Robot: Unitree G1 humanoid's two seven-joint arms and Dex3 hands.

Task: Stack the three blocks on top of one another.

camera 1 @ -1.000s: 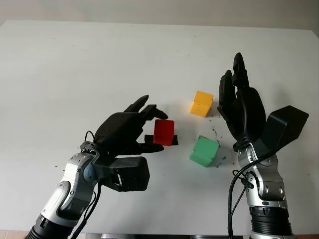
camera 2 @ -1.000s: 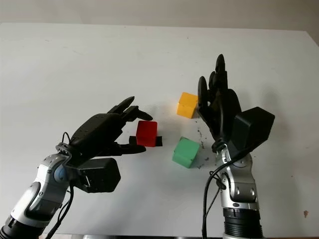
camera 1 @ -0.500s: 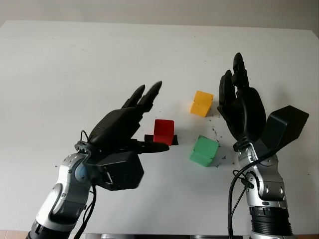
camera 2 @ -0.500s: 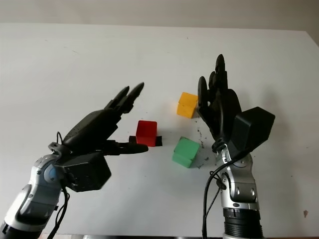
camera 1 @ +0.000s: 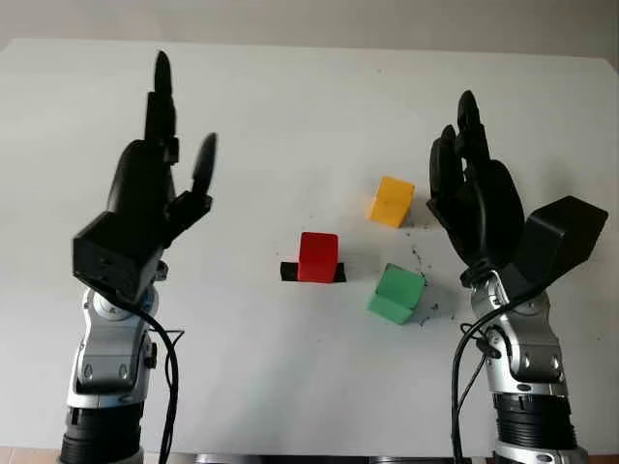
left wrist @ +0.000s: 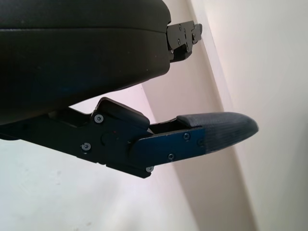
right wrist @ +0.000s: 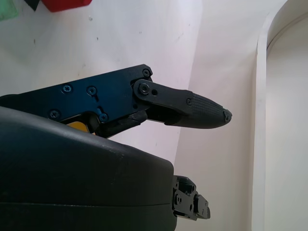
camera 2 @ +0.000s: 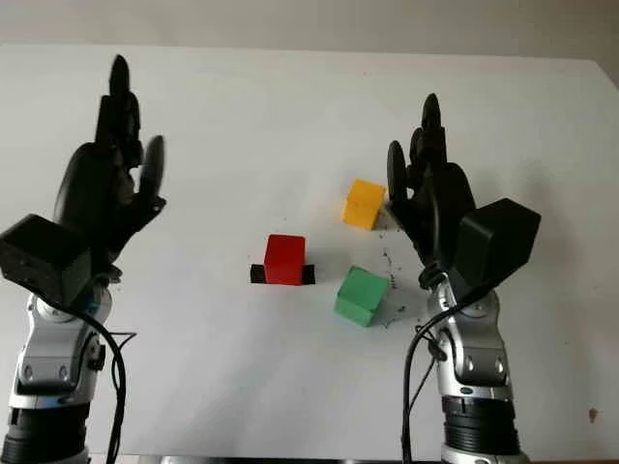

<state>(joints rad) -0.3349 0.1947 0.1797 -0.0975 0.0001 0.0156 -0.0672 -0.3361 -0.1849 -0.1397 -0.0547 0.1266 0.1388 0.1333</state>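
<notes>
The red block (right wrist: 65, 5) and green block (right wrist: 7, 9) are cut off at the right wrist view's edge.

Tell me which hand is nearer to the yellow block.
Right. The right hand is raised just beside the yellow block; the left hand is raised far across the table, beyond the red block.

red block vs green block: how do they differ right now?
The red block sits on a small black patch; the green block lies straight on the white table. Red stands square to the camera, green is turned at an angle. Red lies nearer the left hand, green nearer the right hand. Both are unstacked and untouched.
</notes>
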